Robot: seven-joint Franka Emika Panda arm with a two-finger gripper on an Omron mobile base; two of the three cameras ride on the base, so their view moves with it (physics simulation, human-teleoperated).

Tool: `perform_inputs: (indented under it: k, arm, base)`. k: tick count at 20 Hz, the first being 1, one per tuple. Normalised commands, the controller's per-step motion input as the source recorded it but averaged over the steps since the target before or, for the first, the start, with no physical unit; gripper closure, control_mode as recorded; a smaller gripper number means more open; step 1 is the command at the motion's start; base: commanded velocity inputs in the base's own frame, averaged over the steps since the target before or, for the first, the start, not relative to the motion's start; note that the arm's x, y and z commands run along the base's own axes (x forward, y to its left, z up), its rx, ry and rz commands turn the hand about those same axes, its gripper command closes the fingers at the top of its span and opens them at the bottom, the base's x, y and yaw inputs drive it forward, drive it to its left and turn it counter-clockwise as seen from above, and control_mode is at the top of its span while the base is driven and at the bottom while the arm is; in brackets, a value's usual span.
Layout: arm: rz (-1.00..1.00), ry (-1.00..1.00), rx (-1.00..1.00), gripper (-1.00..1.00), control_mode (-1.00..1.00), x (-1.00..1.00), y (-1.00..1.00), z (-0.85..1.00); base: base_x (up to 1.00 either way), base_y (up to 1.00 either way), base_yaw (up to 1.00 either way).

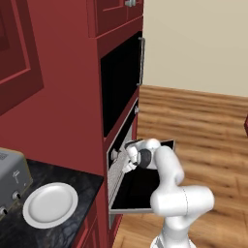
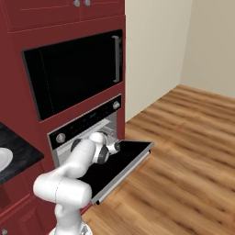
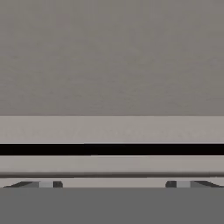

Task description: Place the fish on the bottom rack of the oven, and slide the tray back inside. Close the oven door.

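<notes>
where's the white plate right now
The white plate sits on the dark counter at the lower left of the left base view, just right of the silver toaster and left of the oven door.

A flat, matte grey surface (image 3: 112, 57) runs from 9 through 12 to 3 o'clock. Below it lies a paler grey horizontal band (image 3: 112, 129), then a thin black horizontal slot (image 3: 112, 149) from edge to edge. The gripper (image 3: 113, 184) has its two dark fingertips (image 3: 46, 184) set wide apart at 7 and 5 o'clock, nothing between them.
</notes>
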Motion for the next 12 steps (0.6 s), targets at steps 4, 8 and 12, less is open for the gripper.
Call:
perform_inputs:
  k: [4,8,12]
  arm:
    - [0.0,0.0,-0.04,-1.0,-1.0,-0.27,-0.28,1.0]
    - [0.0,0.0,-0.06,-1.0,-1.0,-0.54,-0.37,1.0]
    - [-0.05,0.0,-0.05,-1.0,-1.0,-0.8,-0.59,1.0]
  base:
    - [0.0,0.0,0.0]
    - [0.0,0.0,0.0]
    - [0.0,0.0,0.0]
